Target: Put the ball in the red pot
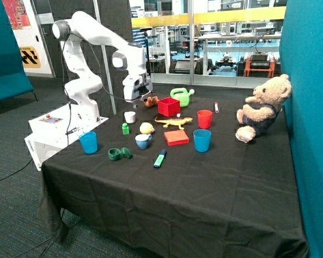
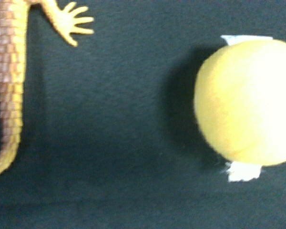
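A: Item one, the ball (image 1: 146, 128). Where do you find it?

B: You find it on the black tablecloth (image 1: 204, 177), just beside the light blue cup (image 1: 143, 141) and between the small green block (image 1: 125, 128) and the yellow toy lizard (image 1: 174, 122). In the wrist view the ball (image 2: 248, 102) lies on the cloth with the lizard's tail and foot (image 2: 12, 71) apart from it. It is not in the red pot (image 1: 168, 106).

A: Item two, the red pot?

B: You see it standing farther back, by the green watering can (image 1: 183, 97) and the brownish-orange toy (image 1: 150, 100), well apart from the ball.

A: Item three, the gripper?

B: The gripper (image 1: 135, 98) hangs above the table near the white cup (image 1: 130, 116), holding nothing that you can see. Whether its jaws are released or clenched, you cannot tell.

A: Remaining stock?

B: You count a flat red block (image 1: 176, 137), a round red cup (image 1: 204, 119), two blue cups (image 1: 202, 140) and (image 1: 88, 142), a green tape holder (image 1: 118, 154), a green marker (image 1: 160, 158), and a teddy bear (image 1: 262, 107) at the far edge.
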